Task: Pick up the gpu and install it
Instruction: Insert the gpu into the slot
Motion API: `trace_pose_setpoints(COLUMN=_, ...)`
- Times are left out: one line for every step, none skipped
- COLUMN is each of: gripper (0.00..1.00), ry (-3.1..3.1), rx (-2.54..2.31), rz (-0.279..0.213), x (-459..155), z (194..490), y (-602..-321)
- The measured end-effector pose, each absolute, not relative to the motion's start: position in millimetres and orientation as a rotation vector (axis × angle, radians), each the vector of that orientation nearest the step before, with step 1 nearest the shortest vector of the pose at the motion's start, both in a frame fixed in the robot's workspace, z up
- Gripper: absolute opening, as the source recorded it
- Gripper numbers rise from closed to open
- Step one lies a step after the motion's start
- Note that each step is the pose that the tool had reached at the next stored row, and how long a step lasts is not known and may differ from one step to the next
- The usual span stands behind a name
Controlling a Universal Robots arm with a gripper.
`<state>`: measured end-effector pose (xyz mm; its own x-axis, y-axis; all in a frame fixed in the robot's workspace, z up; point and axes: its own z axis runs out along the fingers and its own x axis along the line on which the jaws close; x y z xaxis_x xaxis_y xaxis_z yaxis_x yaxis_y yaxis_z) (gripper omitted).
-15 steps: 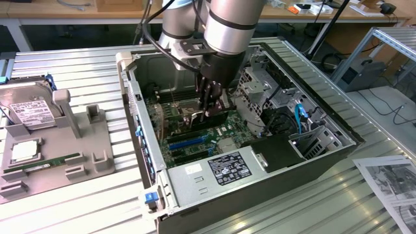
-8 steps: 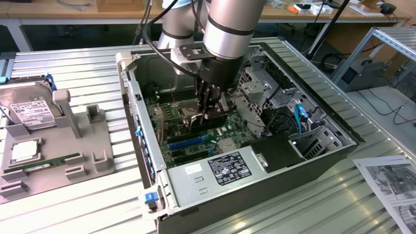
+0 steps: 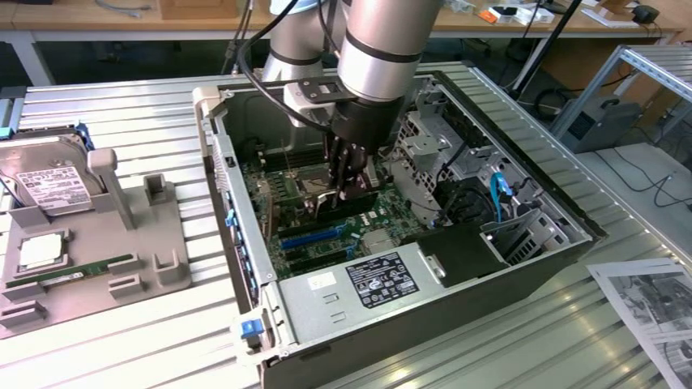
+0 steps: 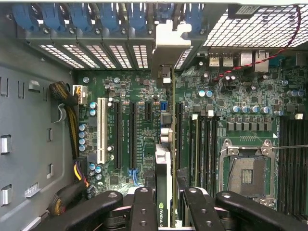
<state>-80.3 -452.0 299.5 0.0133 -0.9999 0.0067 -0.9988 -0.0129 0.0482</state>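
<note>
Tool (image 4: 167, 202) fingers are clamped on the gpu (image 4: 164, 144), which is held edge-on between them inside the open computer case (image 3: 246, 243). In the exterior view the tool is seen lowered deep into the case, at the centre of the frame, above the motherboard (image 4: 130, 91). The card's silver bracket (image 4: 168, 45) is lined up with the rear slot openings, and its lower edge is set along one of the black expansion slots (image 4: 117, 134). The pick-up is judged done and the card brought to its place. Whether it is pressed fully home cannot be told, and release is left. A hard drive (image 3: 49, 182) is kept in a grey fixture (image 3: 162, 263) on the surface (image 3: 130, 105) at the exterior view's left.
</note>
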Motion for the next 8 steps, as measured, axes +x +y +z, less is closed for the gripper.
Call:
trace_pose_setpoints(gripper=0.27, ry=-2.179, rx=2.208, rz=-0.045, x=-80.3, z=299.5, y=-452.0)
trace_pose_setpoints(gripper=0.27, ry=-2.179, rx=2.208, rz=-0.045, x=-80.3, z=299.5, y=-452.0)
trace_pose_setpoints(gripper=0.27, ry=-2.179, rx=2.208, rz=-0.045, x=-80.3, z=299.5, y=-452.0)
trace_pose_setpoints(gripper=0.27, ry=-2.179, rx=2.208, rz=-0.045, x=-80.3, z=299.5, y=-452.0)
trace_pose_setpoints(gripper=0.27, ry=-2.179, rx=2.208, rz=-0.045, x=-80.5, z=299.4, y=-452.0)
trace_pose_setpoints(gripper=0.27, ry=-2.179, rx=2.208, rz=-0.045, x=-81.2, z=299.3, y=-452.0)
trace_pose_setpoints(gripper=0.27, ry=-2.179, rx=2.208, rz=-0.045, x=-81.7, z=299.2, y=-452.0)
trace_pose_setpoints(gripper=0.27, ry=-2.179, rx=2.208, rz=-0.045, x=-82.2, z=299.2, y=-452.0)
